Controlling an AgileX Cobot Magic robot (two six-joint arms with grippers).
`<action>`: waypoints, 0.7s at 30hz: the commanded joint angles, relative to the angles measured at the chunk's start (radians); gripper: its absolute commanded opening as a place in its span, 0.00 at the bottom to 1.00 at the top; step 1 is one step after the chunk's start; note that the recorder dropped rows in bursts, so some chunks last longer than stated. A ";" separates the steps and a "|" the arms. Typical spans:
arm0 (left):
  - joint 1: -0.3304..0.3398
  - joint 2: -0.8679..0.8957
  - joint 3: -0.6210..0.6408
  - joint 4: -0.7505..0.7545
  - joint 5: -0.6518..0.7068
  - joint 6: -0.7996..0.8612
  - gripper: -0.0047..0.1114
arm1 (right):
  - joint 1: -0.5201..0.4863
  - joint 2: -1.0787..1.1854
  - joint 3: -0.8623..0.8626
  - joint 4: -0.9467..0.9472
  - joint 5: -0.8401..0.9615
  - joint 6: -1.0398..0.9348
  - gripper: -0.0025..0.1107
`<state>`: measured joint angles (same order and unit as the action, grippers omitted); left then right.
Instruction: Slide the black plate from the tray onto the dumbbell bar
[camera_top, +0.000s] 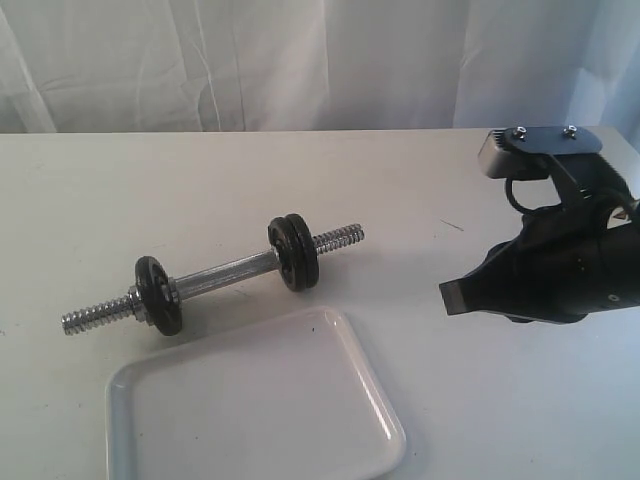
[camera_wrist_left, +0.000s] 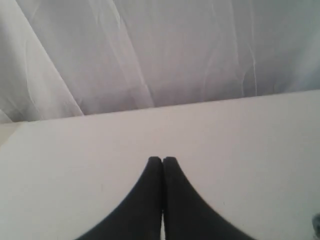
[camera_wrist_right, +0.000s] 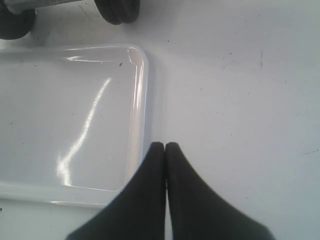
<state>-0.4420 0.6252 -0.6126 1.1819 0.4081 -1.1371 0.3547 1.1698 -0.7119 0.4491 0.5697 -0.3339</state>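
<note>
The chrome dumbbell bar (camera_top: 222, 272) lies on the table behind the white tray (camera_top: 250, 405). One black disc (camera_top: 158, 294) sits near its left threaded end, and a pair of black discs (camera_top: 293, 252) sits side by side near the right end. I cannot tell which of them is the task's black plate. Nothing lies in the tray (camera_wrist_right: 75, 115). My right gripper (camera_top: 458, 298) is shut and empty, hovering just right of the tray; its tips (camera_wrist_right: 165, 145) sit over bare table. My left gripper (camera_wrist_left: 162, 159) is shut and empty over bare table, outside the exterior view.
A white curtain (camera_top: 300, 60) hangs behind the white table (camera_top: 480, 200). The right wrist view catches the paired discs (camera_wrist_right: 118, 10) and the bar (camera_wrist_right: 50, 4) just beyond the tray's far corner. The table's far edge shows in the left wrist view.
</note>
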 joint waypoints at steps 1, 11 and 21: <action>0.001 -0.089 0.095 -0.332 -0.118 0.393 0.04 | -0.007 -0.008 0.003 0.002 -0.009 0.002 0.02; 0.032 -0.378 0.411 -0.844 -0.430 0.853 0.04 | -0.007 -0.008 0.003 0.002 -0.011 0.002 0.02; 0.354 -0.625 0.602 -1.233 -0.311 1.137 0.04 | -0.007 -0.008 0.003 0.002 -0.011 0.002 0.02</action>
<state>-0.1373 0.0106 -0.0184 -0.0054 0.0523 -0.0336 0.3547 1.1698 -0.7119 0.4491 0.5659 -0.3339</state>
